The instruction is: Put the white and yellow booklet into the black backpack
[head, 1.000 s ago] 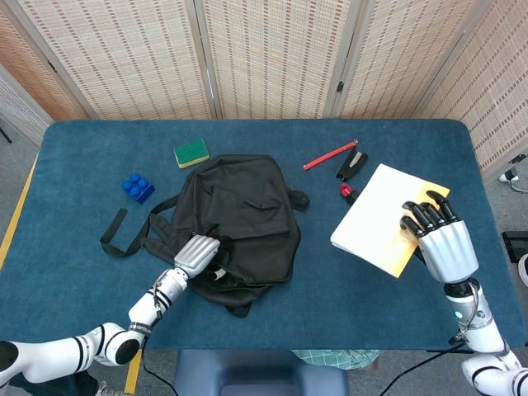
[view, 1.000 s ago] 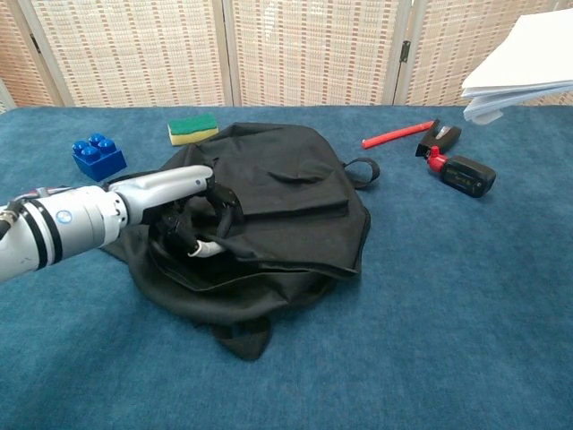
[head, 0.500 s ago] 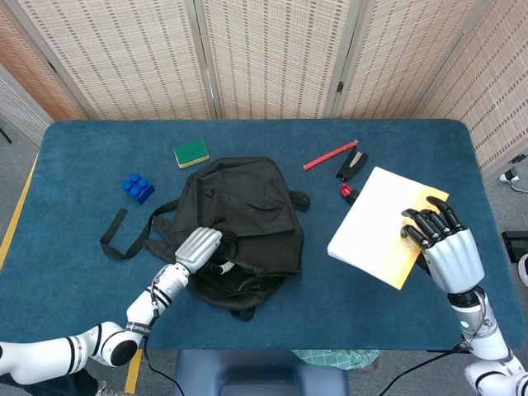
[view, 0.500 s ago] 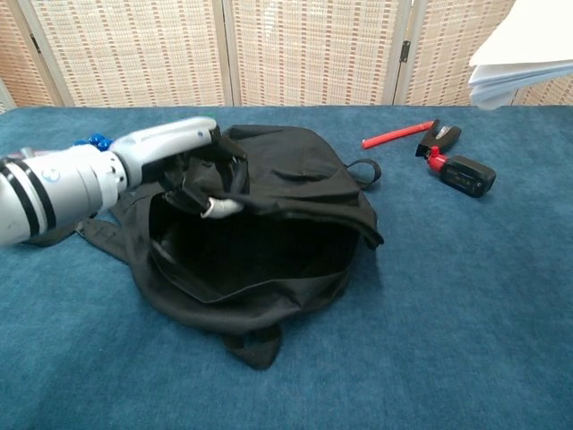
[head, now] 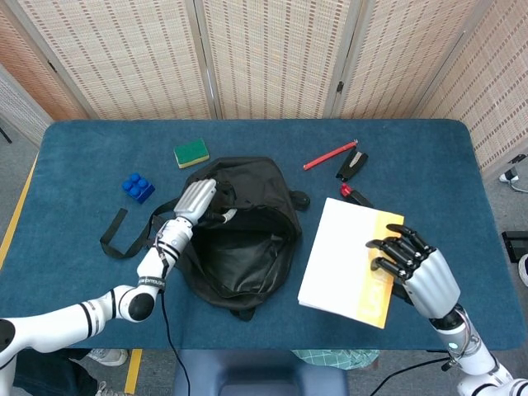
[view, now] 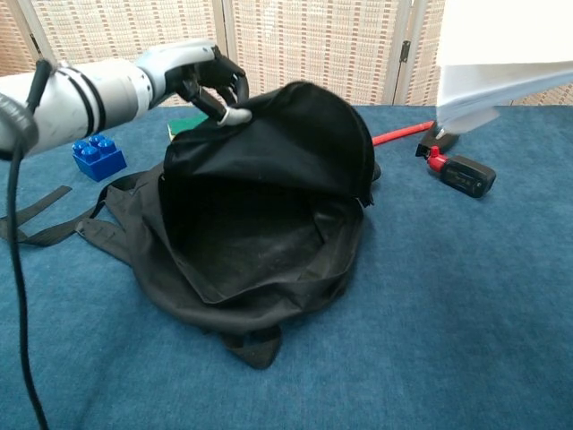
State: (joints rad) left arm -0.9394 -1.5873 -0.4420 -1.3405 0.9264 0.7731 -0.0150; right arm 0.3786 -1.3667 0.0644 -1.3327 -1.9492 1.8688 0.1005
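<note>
Booklet point(view: 501, 54) cropped in chest view; right hand point(head: 417, 268) partly beneath it

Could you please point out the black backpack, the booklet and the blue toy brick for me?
black backpack point(view: 269, 161): chest view, on the raised front flap.
booklet point(head: 338, 252): head view, on the white part of its cover.
blue toy brick point(head: 138, 188): head view, on its studded top.

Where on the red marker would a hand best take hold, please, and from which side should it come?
Grip the red marker around its middle, coming from straight above. It lies flat on the table at a slant, with open cloth on both long sides, so fingers can probably close across its thin body. Its right end sits near the black stapler, so avoid that end.
</note>
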